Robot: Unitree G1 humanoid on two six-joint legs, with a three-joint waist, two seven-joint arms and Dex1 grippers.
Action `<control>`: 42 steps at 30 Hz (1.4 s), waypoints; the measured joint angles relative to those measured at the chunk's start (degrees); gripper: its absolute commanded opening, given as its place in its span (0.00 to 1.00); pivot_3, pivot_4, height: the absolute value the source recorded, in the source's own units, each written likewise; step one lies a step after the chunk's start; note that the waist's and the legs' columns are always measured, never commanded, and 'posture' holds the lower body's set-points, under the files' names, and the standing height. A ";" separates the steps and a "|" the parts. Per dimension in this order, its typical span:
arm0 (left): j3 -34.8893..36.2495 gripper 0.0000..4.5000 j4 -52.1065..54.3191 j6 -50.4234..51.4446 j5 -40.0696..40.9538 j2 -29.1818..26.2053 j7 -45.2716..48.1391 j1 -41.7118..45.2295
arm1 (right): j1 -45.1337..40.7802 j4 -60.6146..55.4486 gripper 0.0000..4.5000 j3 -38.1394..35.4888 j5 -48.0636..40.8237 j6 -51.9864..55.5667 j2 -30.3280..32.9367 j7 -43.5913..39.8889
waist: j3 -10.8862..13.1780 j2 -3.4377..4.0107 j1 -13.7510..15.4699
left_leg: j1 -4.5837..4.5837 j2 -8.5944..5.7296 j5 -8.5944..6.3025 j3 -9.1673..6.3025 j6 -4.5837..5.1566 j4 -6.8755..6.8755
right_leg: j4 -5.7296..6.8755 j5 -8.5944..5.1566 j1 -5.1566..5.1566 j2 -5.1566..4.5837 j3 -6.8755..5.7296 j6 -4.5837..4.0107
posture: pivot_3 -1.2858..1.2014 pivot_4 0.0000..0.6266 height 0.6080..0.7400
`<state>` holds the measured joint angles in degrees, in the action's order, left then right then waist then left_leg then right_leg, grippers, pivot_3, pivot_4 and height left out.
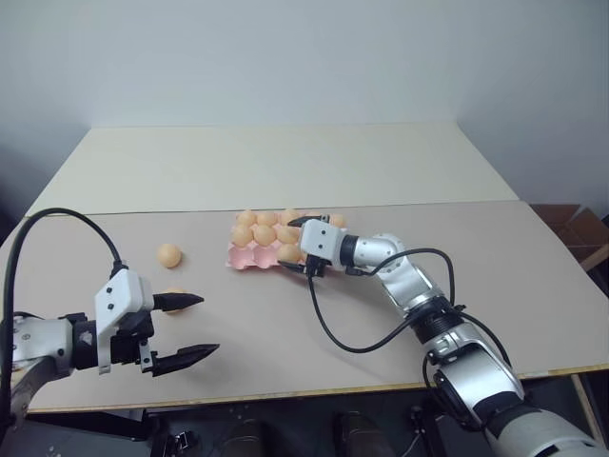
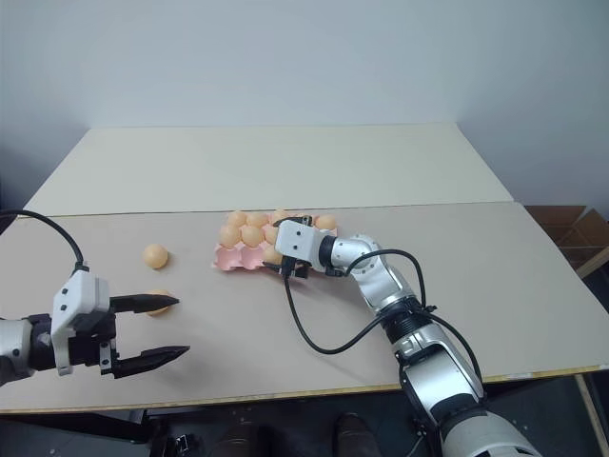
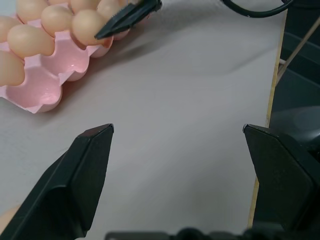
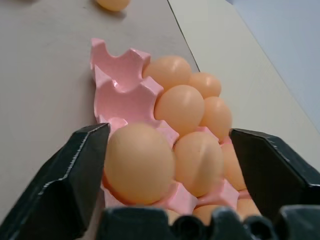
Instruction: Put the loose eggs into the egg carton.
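Over egg carton (image 1: 249, 255): right hand (image 4: 167, 165) spread, level; egg (image 4: 139, 162) between fingers.

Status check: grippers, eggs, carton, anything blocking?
Left gripper open, empty, beside a loose egg. Right gripper open over the egg carton, egg between its fingers, seated in a cup. Second loose egg on the table. Nothing in the way.

A long pale counter (image 1: 285, 314) runs across the room, its nearer part greyish tan and its farther part (image 1: 285, 167) a lighter cream, a straight seam between them. Behind it stands a plain white wall (image 1: 304, 57). At the far right, past the counter's edge, sits a brown cardboard box (image 1: 576, 228).
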<state>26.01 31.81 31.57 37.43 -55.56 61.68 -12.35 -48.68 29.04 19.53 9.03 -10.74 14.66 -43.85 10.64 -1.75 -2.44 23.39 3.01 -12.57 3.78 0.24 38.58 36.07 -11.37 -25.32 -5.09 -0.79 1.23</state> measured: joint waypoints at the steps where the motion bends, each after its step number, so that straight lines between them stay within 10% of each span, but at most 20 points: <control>1: 0.00 1.00 0.00 0.00 0.00 0.00 -0.08 0.00 | -0.02 -0.05 0.99 -0.02 -0.04 -0.40 -0.05 0.23 | 0.00 0.00 0.00 | 0.00 0.00 0.00 0.00 0.00 0.00 | -0.01 0.01 0.00 0.00 0.00 0.02 | 0.52 0.24 1.00; 9: 0.19 1.00 0.06 -0.21 -0.34 0.00 -0.85 0.21 | 4.32 -13.64 0.99 -2.83 -3.78 2.25 4.83 -1.99 | 0.00 0.00 0.65 | 0.07 -0.02 0.00 -0.02 -0.01 -0.05 | -0.06 0.06 -0.01 -0.05 -0.04 0.12 | 0.52 0.24 1.00; 20: 15.79 1.00 1.14 -0.17 -0.08 2.18 3.19 -12.49 | 28.22 -47.43 0.99 -16.09 -30.09 17.97 39.06 -31.30 | 0.00 -0.06 1.34 | -0.25 0.01 -0.09 0.06 -0.01 -0.36 | -0.20 -0.34 0.07 -0.06 -0.04 -0.12 | 0.52 0.24 1.00; 29: 25.21 1.00 2.26 6.39 -0.89 7.32 -5.99 -17.64 | 34.78 -51.48 0.99 -20.97 -32.85 22.73 42.46 -30.16 | -0.06 -0.19 1.74 | -0.22 -0.07 -0.24 0.05 -0.34 -0.29 | -0.18 -0.34 0.07 -0.17 -0.03 -0.12 | 0.52 0.24 1.00; 42: 21.24 1.00 2.07 7.74 -1.81 8.54 -12.97 -12.50 | 35.99 -52.53 0.99 -20.95 -32.21 22.96 42.45 -28.01 | -0.10 -0.26 2.02 | -0.17 -0.07 -0.21 0.02 -0.29 -0.29 | -0.20 -0.34 0.07 -0.15 -0.06 -0.13 | 0.52 0.24 1.00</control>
<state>47.25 33.88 39.31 35.62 -47.02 48.72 -24.85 -12.69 -23.50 -1.42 -23.18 12.23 57.11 -71.86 10.54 -2.00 -0.43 23.22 2.94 -12.78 3.80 -0.05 38.29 35.88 -11.71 -25.25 -5.24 -0.85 1.10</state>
